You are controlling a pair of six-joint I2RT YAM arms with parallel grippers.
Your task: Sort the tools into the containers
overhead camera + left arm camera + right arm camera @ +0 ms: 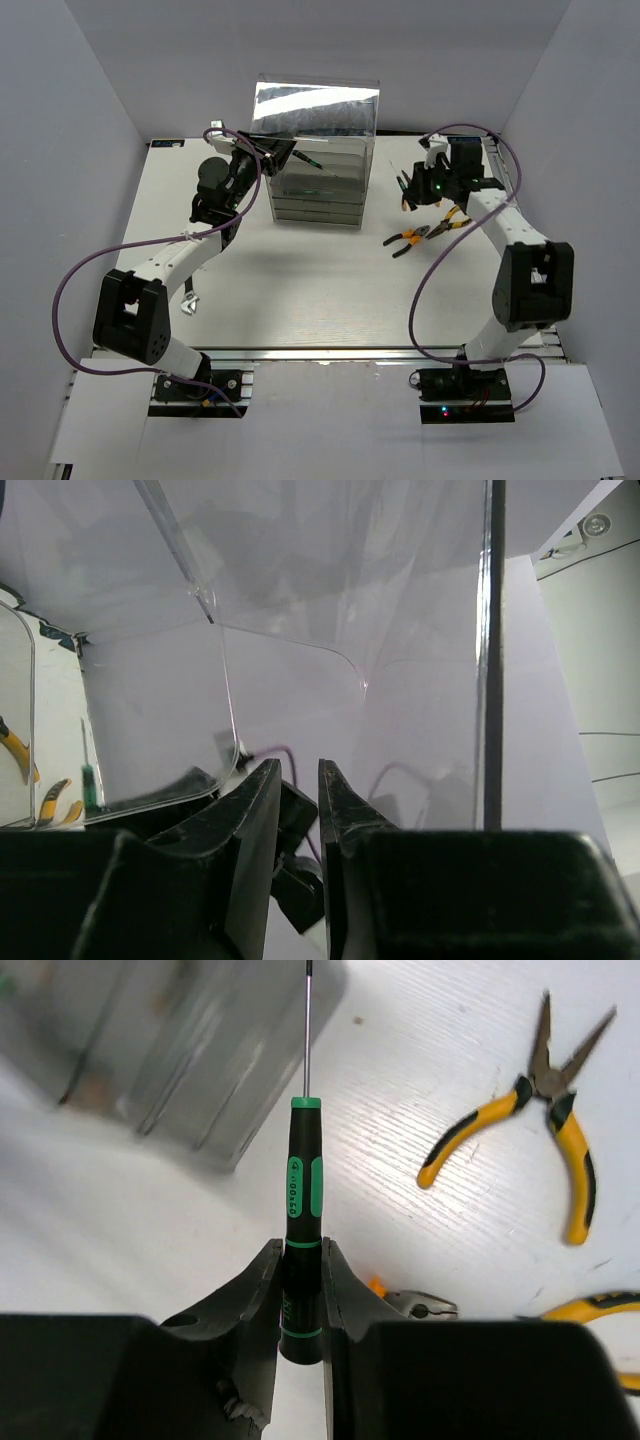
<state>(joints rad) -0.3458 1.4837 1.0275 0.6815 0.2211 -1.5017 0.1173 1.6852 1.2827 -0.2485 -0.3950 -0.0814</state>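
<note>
- Top view — the clear cabinet (318,185) of drawers stands at the far middle of the desk (300,290).
- The left claw (272,155) is at the cabinet's upper left corner. A loose screwdriver (306,160) lies just beside it, either on the cabinet's top or in it; which cannot be told.
- The right claw (420,188) hangs to the right of the cabinet, apart from it. Two pliers (412,237) lie on the desk near that claw, close together.
- A small wrench (190,302) lies alone by the left arm, well apart from the cabinet.
- Left wrist view — the left claw is narrow, its fingers almost together, right up against a clear drawer (290,660) wall. Whether a plastic lip is pinched between them cannot be told.
- Right wrist view — the right claw is clamped on the held screwdriver (303,1180). It grips the lower end of the black-and-green handle, and the shaft points ahead toward the cabinet. Pliers with orange-yellow handles lie on the desk to the right.
- Handling, held screwdriver: probably light, stiff and slim. The hard, smooth handle may pivot, since the grip sits near the butt. A hold nearer mid-handle would likely be steadier. Keep the thin shaft from catching on a drawer rim.
- Handling, pliers: likely heavier, and hinged. Take hold across both handles, near the joint, so they do not swing open.
- Handling, drawer: the plastic looks thin and slick, and it may flex under a pinch.
</note>
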